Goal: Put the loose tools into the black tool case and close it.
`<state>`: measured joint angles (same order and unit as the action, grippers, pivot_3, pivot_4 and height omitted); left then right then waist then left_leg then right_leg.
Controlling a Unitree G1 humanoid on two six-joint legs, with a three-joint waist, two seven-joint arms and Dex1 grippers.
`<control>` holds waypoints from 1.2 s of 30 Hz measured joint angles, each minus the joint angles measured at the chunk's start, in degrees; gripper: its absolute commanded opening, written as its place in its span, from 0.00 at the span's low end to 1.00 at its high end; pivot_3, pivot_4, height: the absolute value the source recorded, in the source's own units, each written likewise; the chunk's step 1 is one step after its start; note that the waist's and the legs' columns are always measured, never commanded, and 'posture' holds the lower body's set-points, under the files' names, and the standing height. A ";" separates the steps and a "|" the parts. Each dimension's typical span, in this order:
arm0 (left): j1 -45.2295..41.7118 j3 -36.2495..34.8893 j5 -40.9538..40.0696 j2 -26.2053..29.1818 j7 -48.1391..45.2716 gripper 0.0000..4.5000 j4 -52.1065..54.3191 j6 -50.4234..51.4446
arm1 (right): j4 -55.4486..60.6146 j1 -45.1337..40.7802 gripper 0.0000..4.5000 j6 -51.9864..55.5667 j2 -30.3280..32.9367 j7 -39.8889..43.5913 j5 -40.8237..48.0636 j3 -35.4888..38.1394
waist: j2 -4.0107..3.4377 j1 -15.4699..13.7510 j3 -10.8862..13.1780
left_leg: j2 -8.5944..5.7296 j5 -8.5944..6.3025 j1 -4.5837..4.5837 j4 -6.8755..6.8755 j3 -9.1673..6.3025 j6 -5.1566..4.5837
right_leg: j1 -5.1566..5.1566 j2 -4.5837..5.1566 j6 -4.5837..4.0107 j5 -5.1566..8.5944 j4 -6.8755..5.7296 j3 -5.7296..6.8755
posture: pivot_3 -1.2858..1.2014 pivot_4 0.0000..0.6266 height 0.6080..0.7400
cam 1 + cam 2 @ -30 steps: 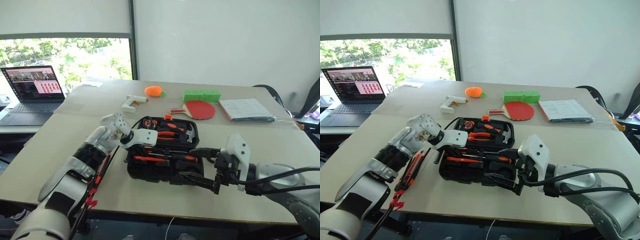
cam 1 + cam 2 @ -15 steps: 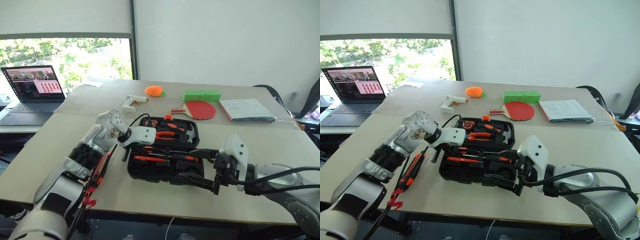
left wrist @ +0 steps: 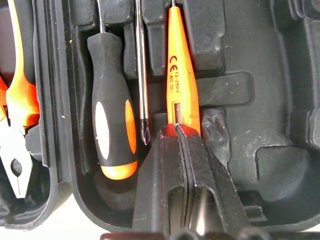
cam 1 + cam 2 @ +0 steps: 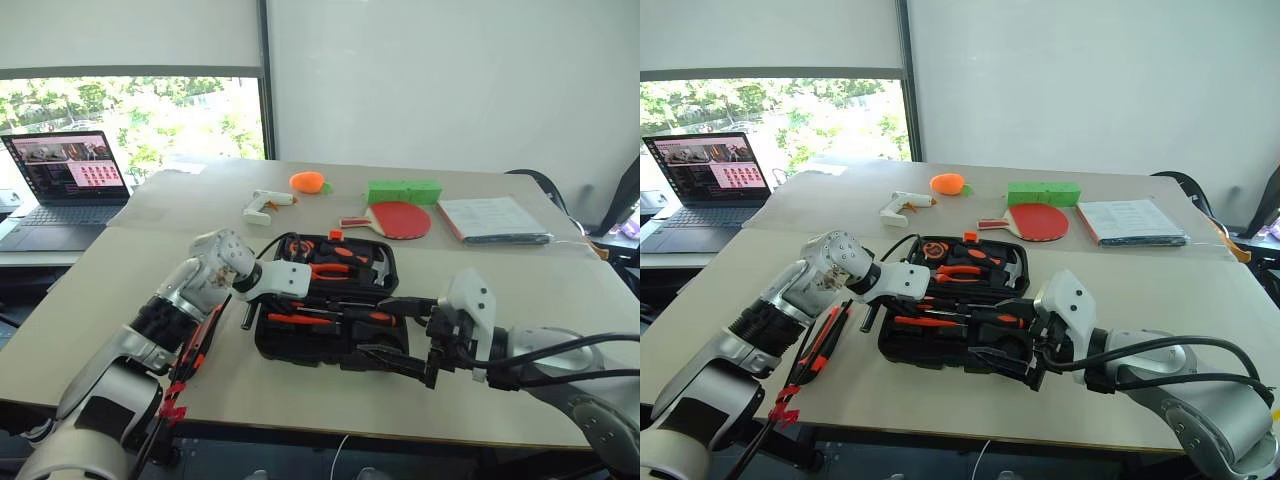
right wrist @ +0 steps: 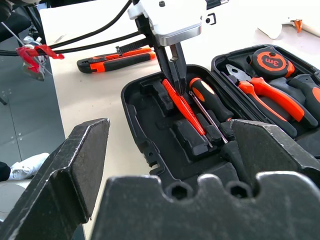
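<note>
Table: pale tabletop (image 4: pixel 90 290) under a window, with the open black tool case (image 4: pixel 330 345) near its middle; a laptop (image 4: pixel 65 185) sits on a lower desk far left.
Left edge of case: a black-and-orange utility knife (image 5: pixel 117 59) lies loose on the table just beside the case, well clear of any slot (it looks like the main tool not yet packed).
Left gripper: the left gripper (image 3: pixel 176 131) has its fingers pressed together, tips at the butt end of a slim orange tester screwdriver (image 3: pixel 181 80) that lies in the near half of the case; whether it pinches the tool or only pushes on it, I cannot tell.
Neighbours in the case: a black-and-orange screwdriver (image 3: pixel 111 132) rests in its slot just beside the tester, a thin bare shaft between them; pliers and a tape measure (image 5: pixel 269 61) fill the far half.
Right gripper: the right gripper (image 4: pixel 400 335) hangs spread wide at the case's right side, holding nothing.
Risk one: if the tester is not pressed fully home, it could ride up and stop the lid from latching.
Risk two: lifting the closed fingers away at a slant may drag the tester back out of its groove.
Risk three: the wide right gripper is near the case rim, so a careless move could shove the whole case.
Risk four: closing now would leave the knife outside.
</note>
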<state>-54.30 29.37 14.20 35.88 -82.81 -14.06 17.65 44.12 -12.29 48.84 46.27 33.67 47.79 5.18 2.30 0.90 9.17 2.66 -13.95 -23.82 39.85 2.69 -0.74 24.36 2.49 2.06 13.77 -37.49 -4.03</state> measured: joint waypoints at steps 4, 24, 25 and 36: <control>0.32 0.07 0.69 -0.01 1.13 0.01 -0.27 -0.50 | -0.38 -0.17 1.00 0.00 -0.84 -0.03 -0.27 -0.07 | 0.00 0.02 0.00 | 0.00 0.00 0.00 0.00 0.00 0.00 | 0.00 0.00 0.00 0.00 0.00 0.00 | 0.52 0.24 0.97; 3.47 0.09 3.34 2.38 3.63 0.01 5.62 -2.79 | -1.25 -0.34 1.00 -0.16 -1.65 0.52 -1.94 -1.08 | 0.00 0.07 0.00 | 0.01 -0.01 0.02 -0.02 0.02 -0.01 | -0.01 0.00 -0.01 0.00 0.01 -0.01 | 0.52 0.24 0.97; 3.58 0.09 3.54 2.38 3.65 0.01 5.93 -2.77 | -1.52 -0.35 1.00 -0.19 -1.82 0.64 -2.11 -1.46 | 0.00 0.05 0.00 | 0.01 -0.01 0.02 -0.02 0.02 -0.01 | -0.01 0.00 -0.01 0.00 0.02 -0.01 | 0.52 0.24 0.97; 3.62 0.03 3.59 2.43 3.61 0.01 6.42 -2.27 | -1.98 -0.45 1.00 -0.30 -2.03 1.20 -2.65 -1.89 | 0.00 -0.02 0.00 | 0.01 -0.01 0.01 -0.02 0.03 -0.01 | 0.00 0.00 -0.01 0.00 0.02 0.00 | 0.52 0.24 0.97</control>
<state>-50.69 29.41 17.79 38.32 -79.20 -7.64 15.38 42.14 -12.74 48.55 44.24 34.87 45.14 3.29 2.30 0.87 9.17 2.67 -13.95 -23.81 39.83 2.72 -0.74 24.36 2.49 2.06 13.77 -37.47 -4.04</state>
